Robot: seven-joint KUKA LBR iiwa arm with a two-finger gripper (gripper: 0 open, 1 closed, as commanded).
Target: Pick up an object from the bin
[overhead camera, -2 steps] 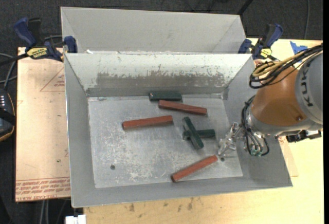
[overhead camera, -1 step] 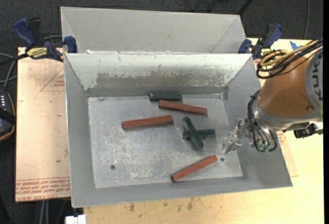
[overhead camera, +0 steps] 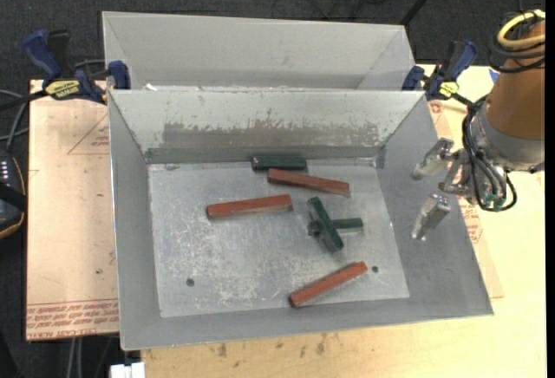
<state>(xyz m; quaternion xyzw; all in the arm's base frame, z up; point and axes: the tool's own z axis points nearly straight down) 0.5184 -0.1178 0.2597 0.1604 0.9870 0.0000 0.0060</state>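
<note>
Camera view: gripper (overhead camera: 427, 194) spread, empty, by right wall; front red bar (overhead camera: 328, 283), seemingly rigid, light, pinch across narrow middle.

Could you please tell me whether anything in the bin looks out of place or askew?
Only one oddity: two dark green rectangular bars lie crossed, overlapping, right of centre on the grey metal bin floor. The three red-brown rectangular bars lie flat; nothing looks spilled or broken.
</note>
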